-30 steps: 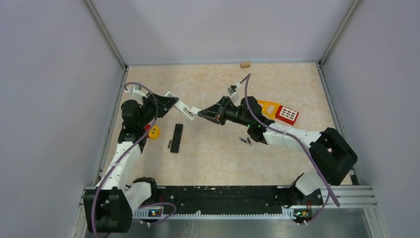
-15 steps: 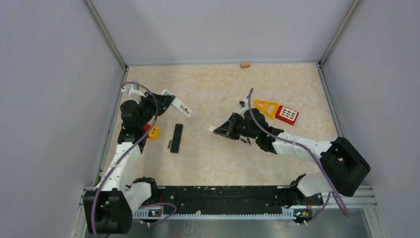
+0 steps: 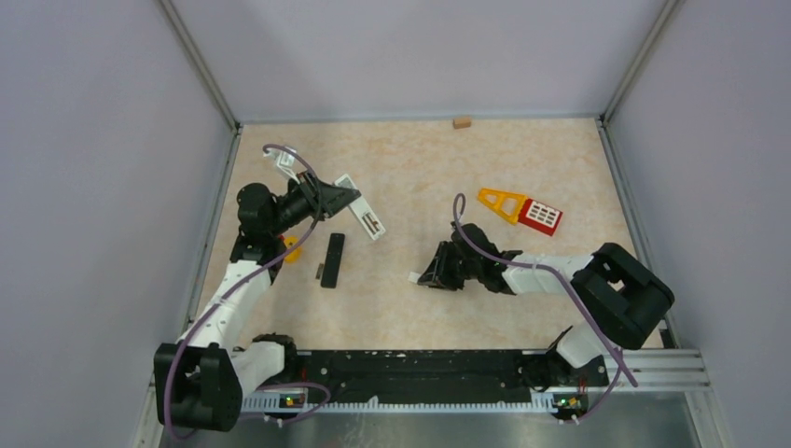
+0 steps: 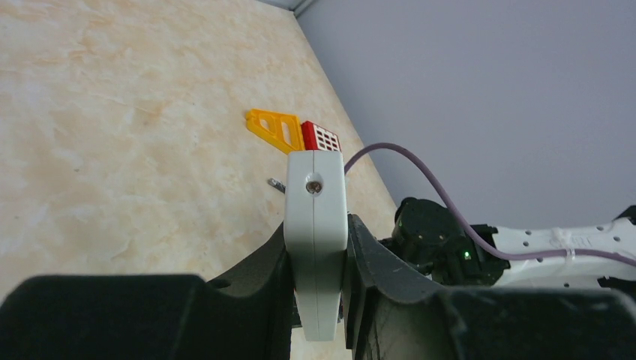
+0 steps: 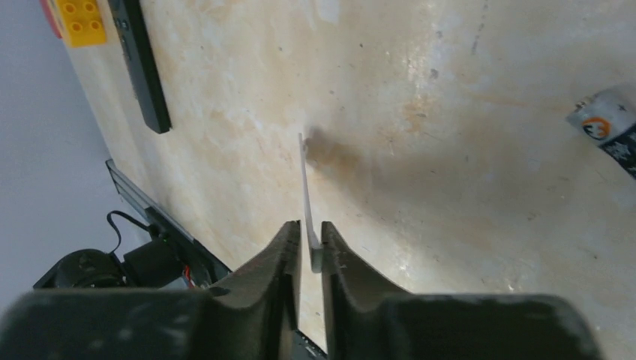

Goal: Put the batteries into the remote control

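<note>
My left gripper (image 3: 345, 200) is shut on a white remote (image 3: 367, 216) and holds it above the table, its open battery bay facing up. In the left wrist view the remote (image 4: 315, 187) stands on edge between the fingers. My right gripper (image 3: 433, 272) is low over the table and opening to let go of a thin white battery cover (image 5: 304, 187), whose far end (image 3: 413, 277) is near the surface. One battery (image 5: 602, 124) lies at the right edge of the right wrist view; another small grey cylinder (image 4: 276, 183) lies on the table. In the top view the batteries are hidden by the right arm.
A black remote (image 3: 332, 259) lies left of centre with a small dark piece (image 3: 319, 272) beside it. A yellow toy brick (image 3: 291, 248) sits by the left arm. A yellow and red toy (image 3: 524, 210) lies at the right, and a small wooden block (image 3: 461, 121) at the back wall.
My right gripper pulled away from the white remote with the cover and dropped toward the near middle of the table. My left gripper swung the remote rightward and turned it.
</note>
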`<move>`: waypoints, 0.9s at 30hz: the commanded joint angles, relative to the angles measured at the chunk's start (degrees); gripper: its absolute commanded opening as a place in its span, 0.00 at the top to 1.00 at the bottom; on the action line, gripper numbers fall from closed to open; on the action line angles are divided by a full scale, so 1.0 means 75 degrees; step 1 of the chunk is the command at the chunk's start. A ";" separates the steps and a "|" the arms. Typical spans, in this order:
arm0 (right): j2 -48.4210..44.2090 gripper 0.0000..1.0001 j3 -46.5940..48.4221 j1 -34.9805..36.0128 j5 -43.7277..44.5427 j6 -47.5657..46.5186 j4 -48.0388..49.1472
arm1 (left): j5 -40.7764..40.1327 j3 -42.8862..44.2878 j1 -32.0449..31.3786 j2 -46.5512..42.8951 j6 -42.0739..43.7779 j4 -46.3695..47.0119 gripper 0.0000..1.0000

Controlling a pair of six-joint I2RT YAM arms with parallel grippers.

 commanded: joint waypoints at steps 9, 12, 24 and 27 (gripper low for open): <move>-0.0849 0.43 0.0693 -0.0198 0.1218 -0.1500 -0.2308 | 0.0305 0.0394 -0.0066 -0.0010 0.0513 0.0560 1.00; -0.1241 0.42 0.1189 -0.0322 0.1579 -0.2475 -0.2734 | 0.0403 0.0360 -0.0066 -0.0029 0.0592 0.0566 1.00; -0.1350 0.56 0.2685 -0.0639 0.2241 -0.6803 -0.3454 | 0.1347 0.0146 -0.0066 -0.0359 0.0727 0.1149 1.00; -0.1136 0.55 0.2821 -0.0638 0.2132 -0.7495 -0.3528 | 0.1683 0.0125 -0.0066 -0.0409 0.0698 0.1468 1.00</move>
